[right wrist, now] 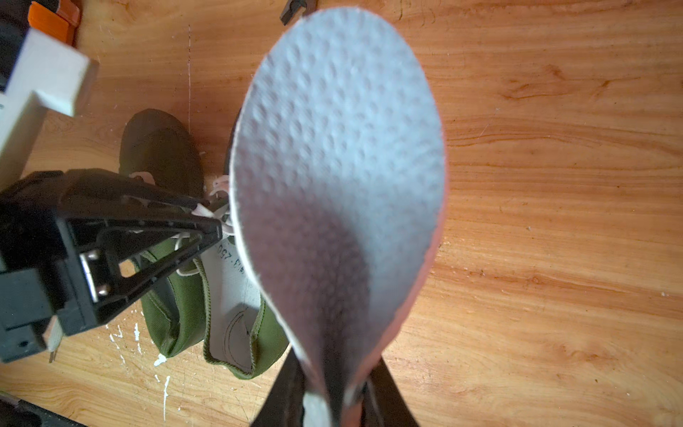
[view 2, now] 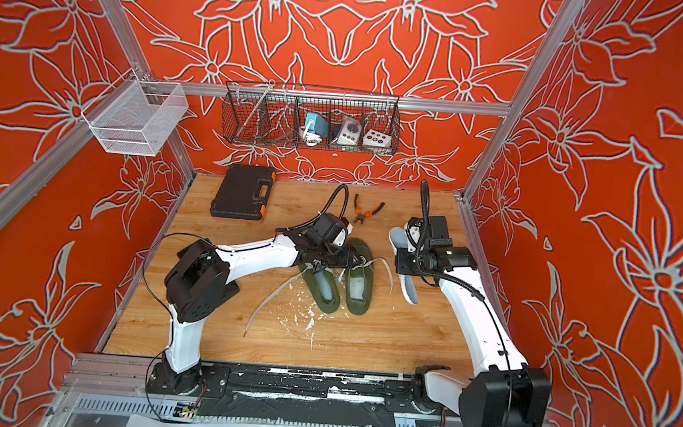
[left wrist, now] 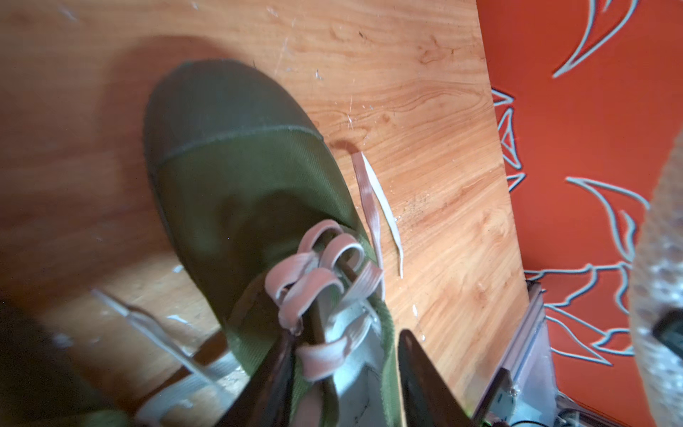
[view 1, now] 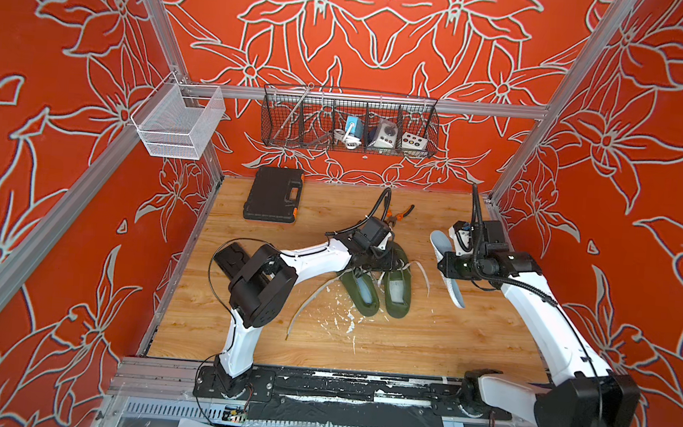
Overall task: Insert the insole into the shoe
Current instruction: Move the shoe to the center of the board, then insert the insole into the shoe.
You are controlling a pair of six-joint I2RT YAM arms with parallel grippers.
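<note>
Where the insole [right wrist: 332, 148] is: off the desk [view 1: 425, 346], toward its right edge, apart from both shoes, dimpled grey face to the wrist camera.
Right claw [right wrist: 336, 369]: narrow, clamped on the middle of the insole.
Left claw [left wrist: 347, 334]: low over the right-hand shoe [view 1: 397, 290], fingers [left wrist: 417, 369] standing apart with the laces [left wrist: 318, 266] and the shoe's rim between them; whether they press anything cannot be told.
Left-hand shoe [view 1: 360, 293]: just beside the right-hand shoe at the desk's middle, both green, toes toward the far edge.
Loose lace [view 1: 307, 303]: trailing toward the near edge.
White flecks [view 1: 340, 318]: scattered near the heels.
Far left corner: black tool case [view 1: 274, 194].
Far edge: pliers [view 2: 367, 210].
</note>
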